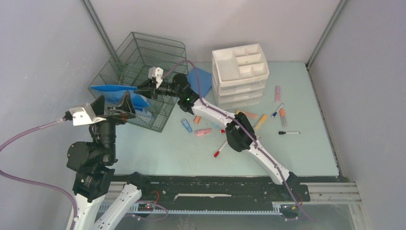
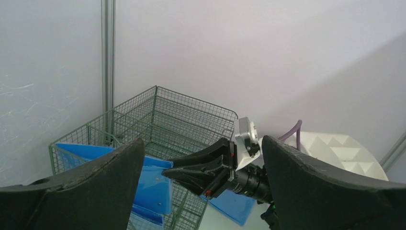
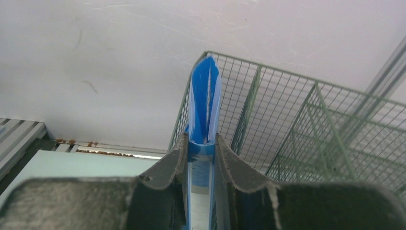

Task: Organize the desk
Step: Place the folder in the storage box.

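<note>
- Right gripper (image 3: 200,143) pinches the blue folder (image 3: 202,91) edge-on at the green wire basket (image 3: 287,124)
- left gripper (image 1: 115,101) gapes wide, holding nothing, just beside that basket
- desk (image 1: 306,148) sits under everything, pens (image 1: 289,132) scattered on it

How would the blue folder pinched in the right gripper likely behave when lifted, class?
Probably floppy: the blue folder is thin, and its leaves splay apart past the right gripper. Likely light, since a narrow pinch on one edge seems enough. Its smooth-looking plastic may slip.
</note>
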Tool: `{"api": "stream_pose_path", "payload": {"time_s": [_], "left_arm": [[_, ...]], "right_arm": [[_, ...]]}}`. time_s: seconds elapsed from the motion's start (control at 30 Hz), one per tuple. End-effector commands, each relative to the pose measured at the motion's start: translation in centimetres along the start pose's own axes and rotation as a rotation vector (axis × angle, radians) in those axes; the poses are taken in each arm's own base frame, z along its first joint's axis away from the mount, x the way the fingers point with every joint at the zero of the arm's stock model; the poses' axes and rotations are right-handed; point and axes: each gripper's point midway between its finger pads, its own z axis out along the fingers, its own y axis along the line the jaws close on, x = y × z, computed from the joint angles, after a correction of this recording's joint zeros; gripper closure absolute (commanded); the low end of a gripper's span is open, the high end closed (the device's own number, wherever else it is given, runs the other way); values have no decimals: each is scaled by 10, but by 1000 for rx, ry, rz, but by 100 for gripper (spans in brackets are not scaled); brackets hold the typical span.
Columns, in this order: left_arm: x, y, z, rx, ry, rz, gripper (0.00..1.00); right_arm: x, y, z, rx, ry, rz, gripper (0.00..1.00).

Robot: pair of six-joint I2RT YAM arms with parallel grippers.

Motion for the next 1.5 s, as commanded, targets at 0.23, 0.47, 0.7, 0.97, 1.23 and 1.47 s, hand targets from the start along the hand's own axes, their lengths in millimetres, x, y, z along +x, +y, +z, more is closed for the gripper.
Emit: {"api": "stream_pose_path", "payload": {"time_s": [0.23,0.47,0.7,0.97,1.23,1.47], "left_arm": [[3,-2,6,0,1,0,0],[5,-3,7,1,6,2,0],[9,-4,10,1,18,5,0],[10,-4,11,3,18,-9,0],[11,-8,13,18,23,-11,0],[15,-32,9,130,100,-66,0]], "right_arm": [[42,-3,-4,100,-57,92,100],[70,-10,-21,93,12,118,79],[60,-3,-27,1,74,122,39],[23,19,-38,-174,239,101,10],[-20,49,-82,-269,467,75,0],[-64,91,-157,-353,611,173,0]]}}
